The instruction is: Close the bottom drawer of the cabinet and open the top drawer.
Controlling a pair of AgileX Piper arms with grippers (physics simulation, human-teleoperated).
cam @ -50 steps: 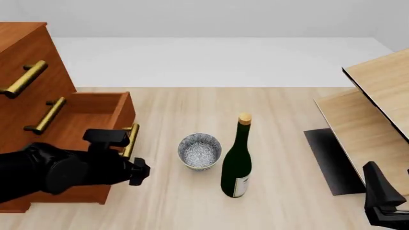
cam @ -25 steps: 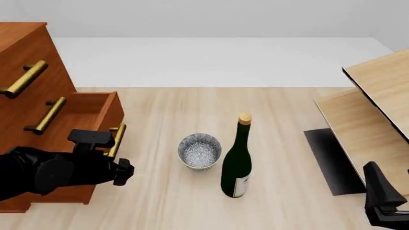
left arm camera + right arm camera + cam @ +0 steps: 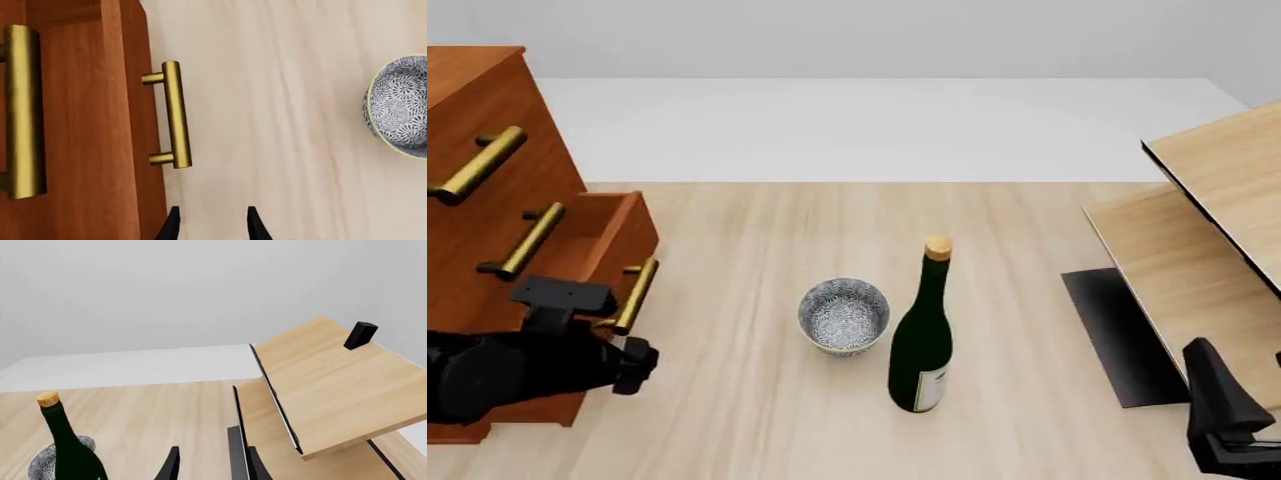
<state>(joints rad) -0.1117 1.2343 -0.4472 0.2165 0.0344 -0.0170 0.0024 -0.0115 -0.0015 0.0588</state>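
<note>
The cabinet (image 3: 474, 110) stands at the left. Its bottom drawer (image 3: 598, 240) sticks out a little, brass handle (image 3: 634, 296) facing right. The top drawer, with its handle (image 3: 481, 165), sits flush. My left gripper (image 3: 617, 372) is open and empty, right against the bottom drawer's front just below its handle. In the left wrist view the gripper (image 3: 212, 227) has one fingertip (image 3: 172, 225) at the drawer front (image 3: 143, 165), under the handle (image 3: 175, 120). My right gripper (image 3: 1217, 400) is open and empty at the near right; it also shows in the right wrist view (image 3: 212, 467).
A patterned bowl (image 3: 843, 315) and a green bottle (image 3: 922, 335) stand mid-table, right of the drawer. Pale light-wood boards (image 3: 1214, 230) and a dark panel (image 3: 1114, 335) stand at the right. The middle drawer's handle (image 3: 523, 240) is above the bottom drawer.
The bottom drawer has slid left into the cabinet, from well out to slightly out. My left arm has moved left with it. The right arm has not moved.
</note>
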